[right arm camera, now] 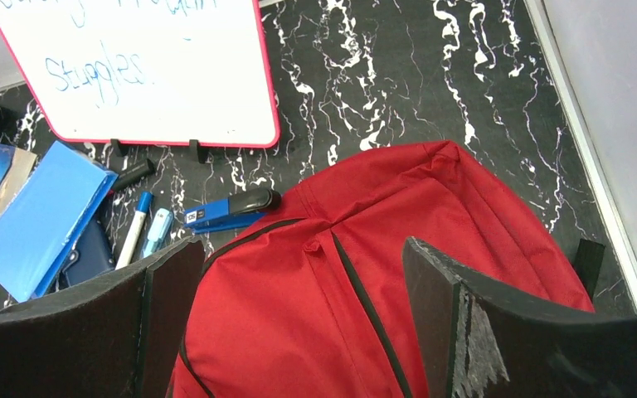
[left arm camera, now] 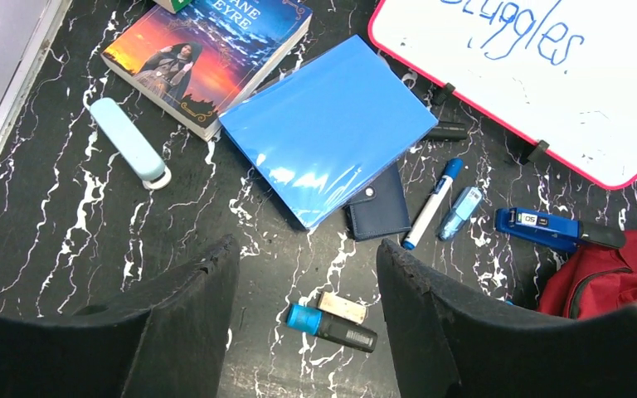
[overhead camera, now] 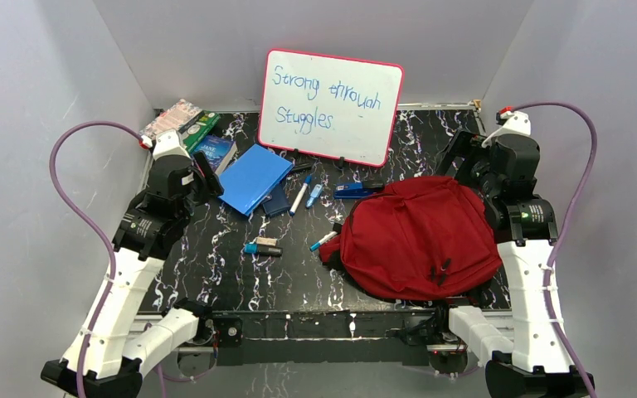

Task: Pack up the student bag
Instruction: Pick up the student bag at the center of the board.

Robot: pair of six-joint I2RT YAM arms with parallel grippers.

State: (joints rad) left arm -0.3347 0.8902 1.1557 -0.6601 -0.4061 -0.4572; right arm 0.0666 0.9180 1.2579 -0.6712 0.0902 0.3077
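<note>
1. Top external view: the student bag (overhead camera: 419, 236), soft red fabric, lies zipped on the marbled table (overhead camera: 216, 274) at right; nothing looks packed yet.
2. Right gripper (right arm camera: 303, 323) hovers above it, jaws wide, empty; unzipping likely comes next.
3. Left gripper (left arm camera: 307, 319), jaws parted, empty, hangs over a glossy blue notebook (left arm camera: 328, 141) and markers.

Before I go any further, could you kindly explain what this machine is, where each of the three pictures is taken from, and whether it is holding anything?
These are two white-and-black robot arms bolted at the near edge of a black marbled table. The top external view looks down from above and behind; the other two come from cameras on each wrist, with their own black jaws in the foreground.

On the table lie a soft red fabric backpack, a pink-framed whiteboard, a blue notebook, a paperback novel, a blue stapler and several markers.

The left gripper and the right gripper are both open and hold nothing; the right one hangs above the backpack.
</note>
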